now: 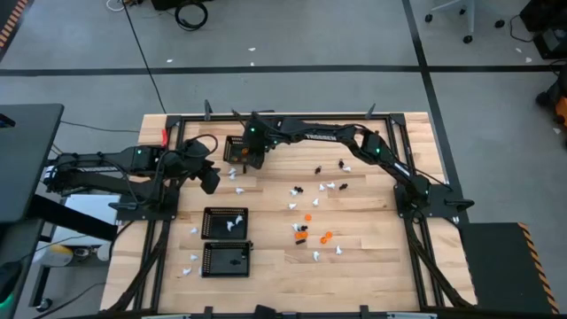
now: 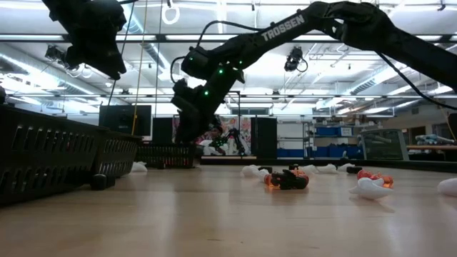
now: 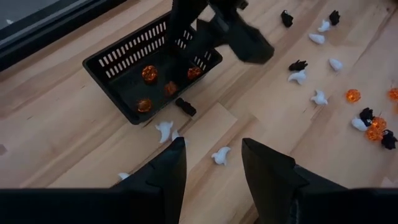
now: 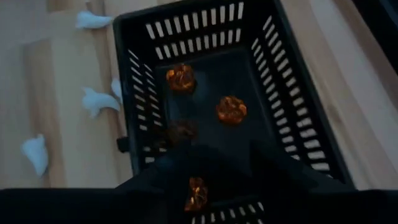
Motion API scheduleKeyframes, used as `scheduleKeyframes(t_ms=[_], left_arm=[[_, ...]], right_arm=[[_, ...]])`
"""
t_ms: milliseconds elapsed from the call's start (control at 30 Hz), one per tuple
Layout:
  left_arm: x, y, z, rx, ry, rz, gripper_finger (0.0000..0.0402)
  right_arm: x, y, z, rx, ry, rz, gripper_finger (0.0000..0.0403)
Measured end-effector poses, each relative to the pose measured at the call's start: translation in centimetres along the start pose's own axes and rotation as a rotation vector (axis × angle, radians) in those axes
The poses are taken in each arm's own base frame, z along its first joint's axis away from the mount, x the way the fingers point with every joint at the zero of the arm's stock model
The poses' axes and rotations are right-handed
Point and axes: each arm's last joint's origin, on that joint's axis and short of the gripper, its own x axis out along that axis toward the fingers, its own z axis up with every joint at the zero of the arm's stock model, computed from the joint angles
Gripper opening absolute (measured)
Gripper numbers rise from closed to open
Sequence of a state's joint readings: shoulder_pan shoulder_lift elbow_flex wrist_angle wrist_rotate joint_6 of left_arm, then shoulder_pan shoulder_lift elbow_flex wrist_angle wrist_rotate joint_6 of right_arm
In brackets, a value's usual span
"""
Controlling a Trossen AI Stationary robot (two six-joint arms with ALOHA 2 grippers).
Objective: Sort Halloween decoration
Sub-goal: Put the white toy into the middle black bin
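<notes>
Right wrist view puts the right gripper [image 4: 214,177] directly over the black mesh basket [image 4: 298,118], fingers parted with an orange piece [image 4: 196,194] showing in the gap between them; whether it is pinched or already loose I cannot tell. More orange pieces [image 4: 231,109] lie on the basket floor, rounded, with no clear long axis. White pieces [image 4: 98,101] sit just outside the basket wall. From above, that basket [image 1: 235,152] is at about eleven o'clock from table centre, and scattered decorations [image 1: 310,217] spread toward four o'clock. Left gripper [image 3: 214,171] hovers beside the basket, fingers spread, empty, above a white piece [image 3: 219,155].
</notes>
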State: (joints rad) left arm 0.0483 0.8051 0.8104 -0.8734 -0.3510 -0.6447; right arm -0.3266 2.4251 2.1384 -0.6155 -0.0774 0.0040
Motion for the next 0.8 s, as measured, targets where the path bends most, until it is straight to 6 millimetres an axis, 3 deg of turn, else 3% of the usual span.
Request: scheduleKeyframes(t_ms=[200, 367, 567, 800], left_arm=[[0.0, 0.0, -0.1, 0.005, 0.017, -0.005, 0.0162], [0.0, 0.1, -0.2, 0.009, 0.026, 0.000, 0.0162], [0.0, 0.1, -0.2, 0.014, 0.027, 0.000, 0.0162], [0.0, 0.1, -0.2, 0.015, 0.028, -0.001, 0.0162]], right_arm=[[-4.0, 0.3, 1.6, -0.031, -0.042, -0.006, 0.0165], [-6.1, 1.6, 1.4, -0.056, 0.023, 0.005, 0.0165], [-6.3, 4.7, -0.3, -0.129, 0.189, 0.011, 0.0165], [-7.0, 8.9, -0.9, -0.215, 0.217, 0.000, 0.0154]])
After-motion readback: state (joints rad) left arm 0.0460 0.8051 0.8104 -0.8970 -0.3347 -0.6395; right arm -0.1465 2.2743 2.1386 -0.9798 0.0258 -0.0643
